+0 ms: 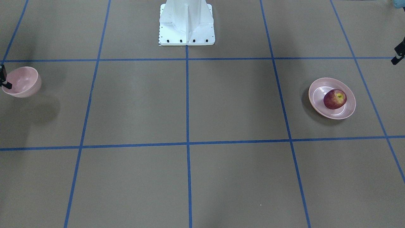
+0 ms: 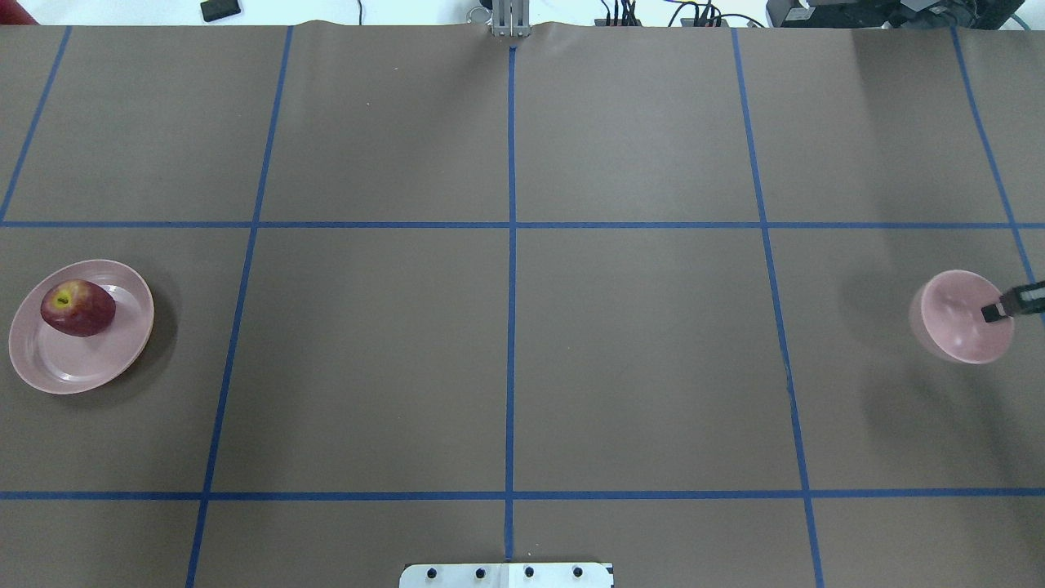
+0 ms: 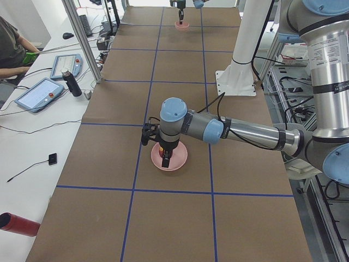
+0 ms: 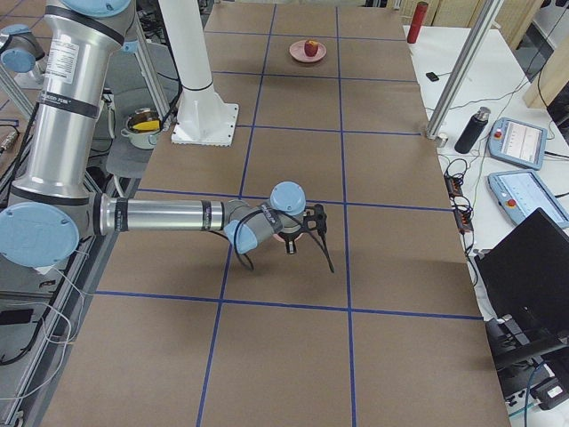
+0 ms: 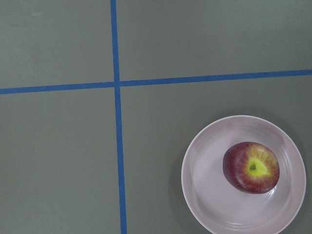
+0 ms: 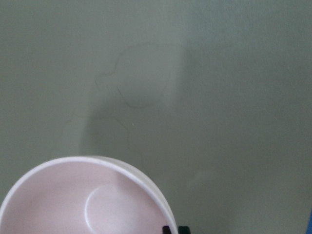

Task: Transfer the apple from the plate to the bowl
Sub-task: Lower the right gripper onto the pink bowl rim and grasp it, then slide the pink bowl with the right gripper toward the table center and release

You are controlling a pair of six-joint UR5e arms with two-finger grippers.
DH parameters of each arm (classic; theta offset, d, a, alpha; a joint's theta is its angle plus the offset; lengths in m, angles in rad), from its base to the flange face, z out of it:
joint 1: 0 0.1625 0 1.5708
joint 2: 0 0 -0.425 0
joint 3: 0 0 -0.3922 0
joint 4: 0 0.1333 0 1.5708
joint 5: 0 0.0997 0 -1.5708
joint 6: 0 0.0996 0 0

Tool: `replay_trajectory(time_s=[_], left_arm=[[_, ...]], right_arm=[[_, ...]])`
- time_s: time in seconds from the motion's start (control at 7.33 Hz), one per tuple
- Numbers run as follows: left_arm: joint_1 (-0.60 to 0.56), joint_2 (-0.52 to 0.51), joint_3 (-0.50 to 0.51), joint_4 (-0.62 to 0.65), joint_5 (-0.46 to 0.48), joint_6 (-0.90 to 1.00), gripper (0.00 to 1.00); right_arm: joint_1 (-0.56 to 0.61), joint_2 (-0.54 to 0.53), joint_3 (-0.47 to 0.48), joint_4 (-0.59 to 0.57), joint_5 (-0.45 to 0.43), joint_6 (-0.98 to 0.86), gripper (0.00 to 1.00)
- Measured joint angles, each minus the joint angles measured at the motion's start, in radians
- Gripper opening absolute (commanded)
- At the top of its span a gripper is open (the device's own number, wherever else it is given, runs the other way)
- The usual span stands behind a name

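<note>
The dark-red apple (image 2: 77, 308) with a yellow stem patch lies on the wide pale-pink plate (image 2: 57, 367) at the table's left end. Both show in the left wrist view, the apple (image 5: 251, 167) on the plate (image 5: 209, 195). My left gripper (image 3: 165, 157) hangs above the plate; only a sliver of it (image 1: 397, 55) shows at the front view's edge, so I cannot tell whether it is open. My right gripper (image 2: 998, 310) is shut on the rim of the small pink bowl (image 2: 955, 322), held tilted above the table at the right end.
The white robot pedestal (image 1: 186, 23) stands at the middle of the robot's side. Blue tape lines (image 2: 511, 327) mark a grid on the brown table. A side bench with tablets (image 3: 41, 93) and a bottle (image 3: 72, 83) runs along the operators' side.
</note>
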Motion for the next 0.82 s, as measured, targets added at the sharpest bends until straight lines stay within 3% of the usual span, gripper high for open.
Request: replay_trajectory(time_s=[0.27, 0.41, 0.55, 0.82], left_arm=[[0.0, -0.007, 0.009, 0.0, -0.006, 0.003, 0.97], [0.0, -0.019, 0.02, 0.0, -0.007, 0.007, 0.97], [0.0, -0.04, 0.034, 0.0, -0.008, 0.008, 0.97], [0.003, -0.09, 0.054, -0.001, -0.009, 0.01, 0.98]], right_arm=[[-0.109, 0.258, -0.009, -0.129, -0.037, 0.244, 0.0], [-0.207, 0.408, -0.025, -0.197, -0.125, 0.374, 0.0], [-0.291, 0.555, -0.073, -0.25, -0.216, 0.494, 0.0], [-0.379, 0.812, -0.245, -0.287, -0.3, 0.658, 0.0]])
